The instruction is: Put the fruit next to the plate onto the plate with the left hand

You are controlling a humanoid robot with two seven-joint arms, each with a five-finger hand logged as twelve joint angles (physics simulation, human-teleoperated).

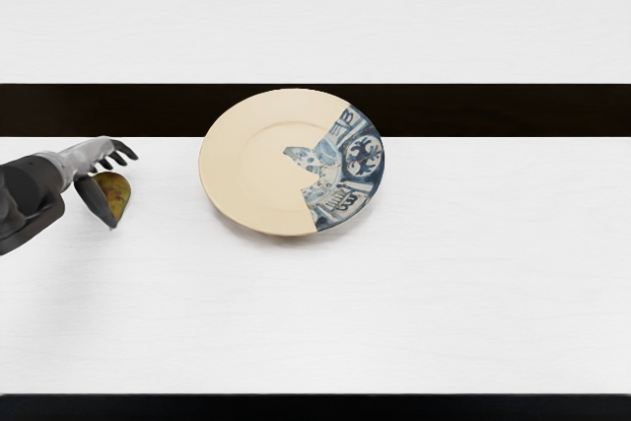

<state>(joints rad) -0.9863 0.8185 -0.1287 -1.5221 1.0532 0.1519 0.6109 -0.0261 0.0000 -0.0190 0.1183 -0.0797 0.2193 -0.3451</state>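
The left arm enters from the left edge of the surface (414, 283), with the forearm angled toward the far edge. The left robot hand (99, 176) lies close to the far edge, near the far-left corner. Its four fingers (116, 155) are extended and spread, pointing toward the plate (258, 160). The dark thumb (100, 204) reaches down toward the near edge. The robot hand is open and is not closed on anything.

The fruit (117, 194) is yellow-green with a reddish patch. It rests on the surface between thumb and fingers, partly covered by the thumb. Contact cannot be determined. Its visible long axis runs roughly from far edge to near edge, narrowing toward the near edge.

The plate sits mid-surface at the far edge, well apart from the fruit. It is cream, with a blue-and-white patterned sector on the right. The markings there are too small to read.
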